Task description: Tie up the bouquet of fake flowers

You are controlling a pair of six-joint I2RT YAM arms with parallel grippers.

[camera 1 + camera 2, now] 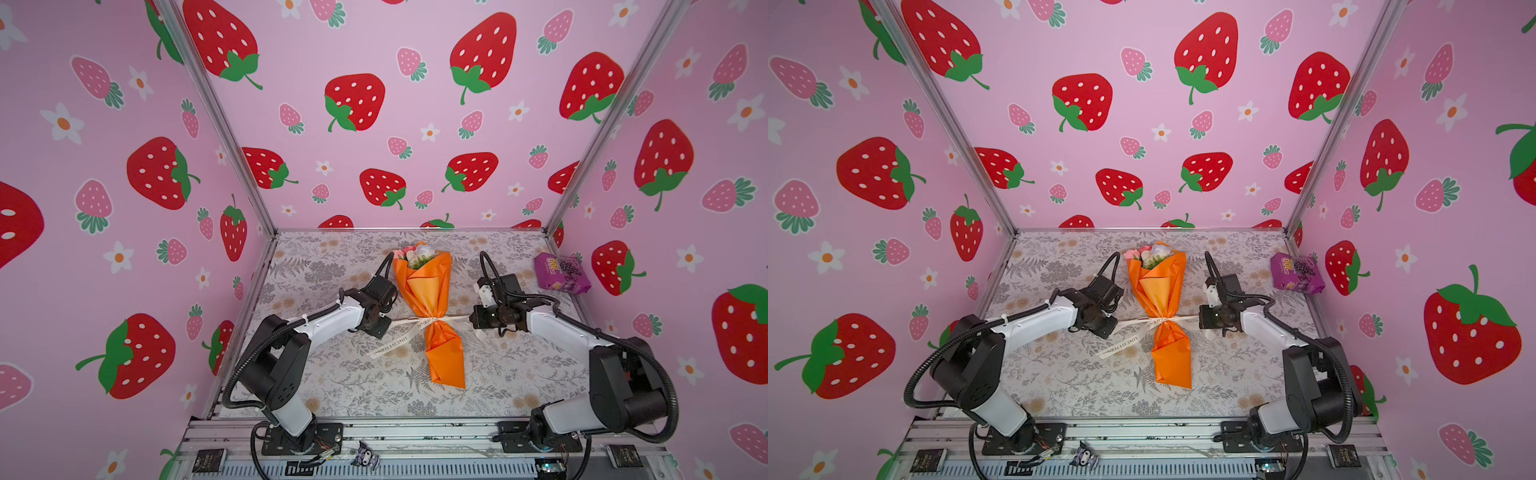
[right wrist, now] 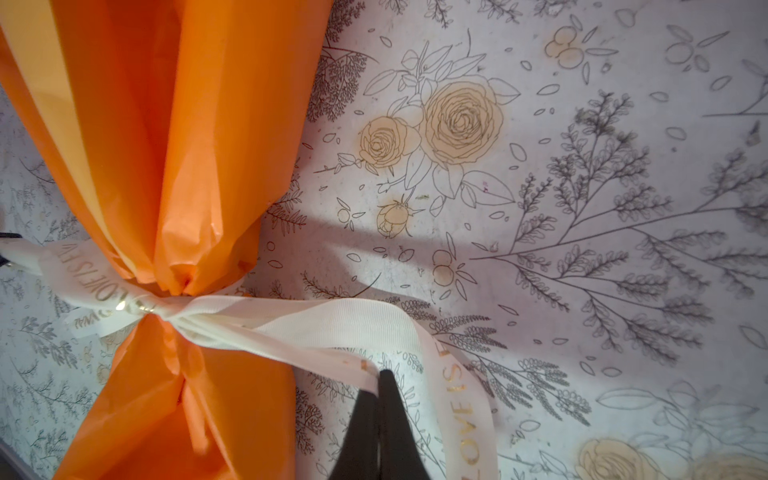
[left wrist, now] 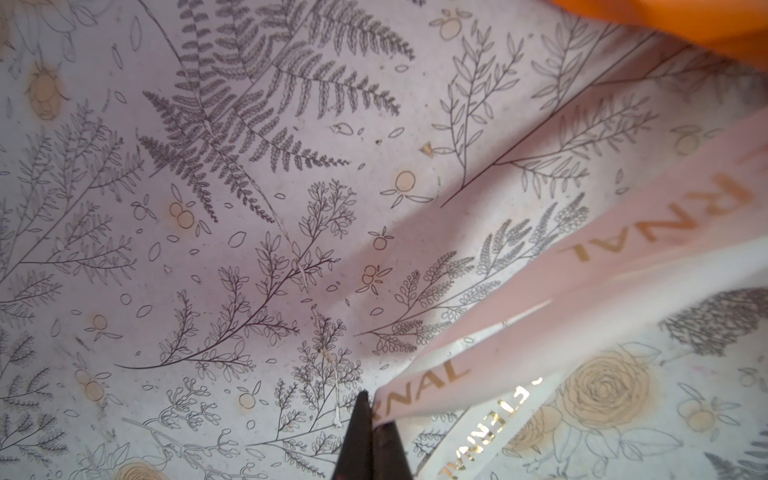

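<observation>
The bouquet of fake flowers lies in the middle of the desk, its orange wrap cinched at the waist by a knotted cream ribbon. Your left tool and right tool each pinch a ribbon end; only final tightening seems left.

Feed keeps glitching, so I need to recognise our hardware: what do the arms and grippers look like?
Left arm and right arm: white shells on the links, black joints, black ribbed hose looped alongside. Left gripper and right gripper: black fingers tapering to points.
</observation>
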